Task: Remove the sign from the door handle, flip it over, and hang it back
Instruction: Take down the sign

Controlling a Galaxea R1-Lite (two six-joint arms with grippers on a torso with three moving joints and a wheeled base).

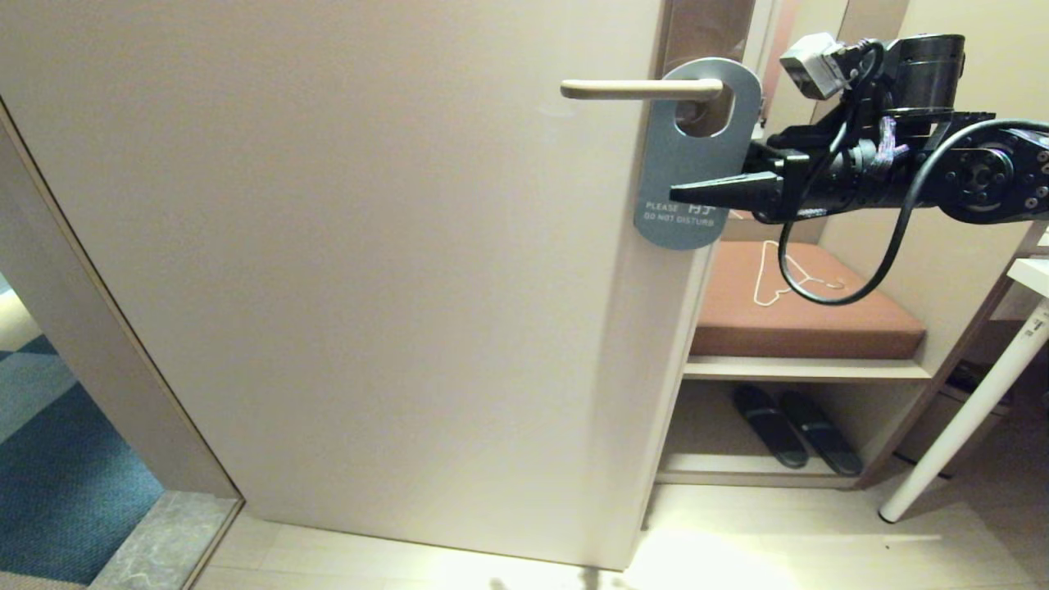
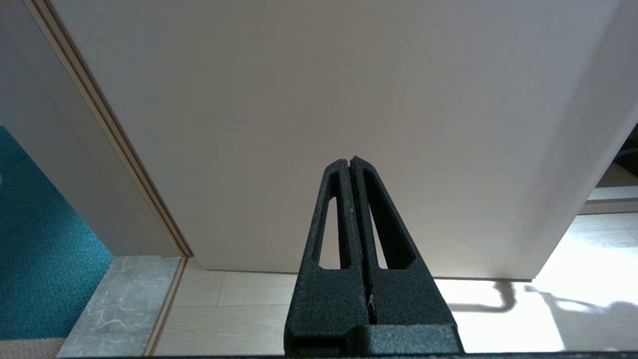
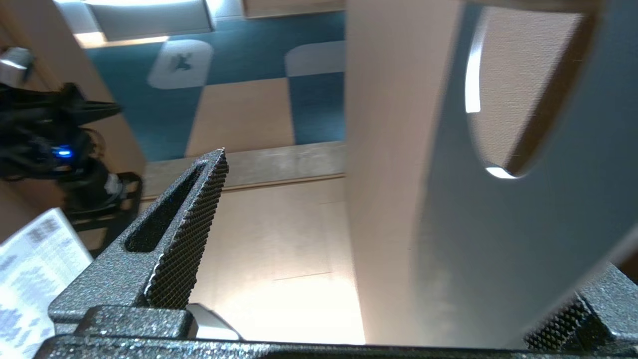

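The sign [image 1: 684,164] hangs by its oval hole on the door handle [image 1: 631,88], a beige lever on the cream door [image 1: 369,270]. Its blue-grey "PLEASE DO NOT DISTURB" face is towards me. My right gripper [image 1: 680,195] reaches in from the right at the sign's lower half, with one finger in front of that face. In the right wrist view the gripper [image 3: 398,224] is open wide and the sign [image 3: 498,249] stands between the jaws, close to one finger. My left gripper [image 2: 349,162] is shut and empty, low in front of the door.
Right of the door is a bench with a brown cushion [image 1: 860,328], a wire hanger [image 1: 770,279] on it and dark slippers [image 1: 795,434] beneath. A white table leg [image 1: 967,418] stands at the far right. The door frame [image 1: 74,287] and blue carpet [image 1: 57,475] are at the left.
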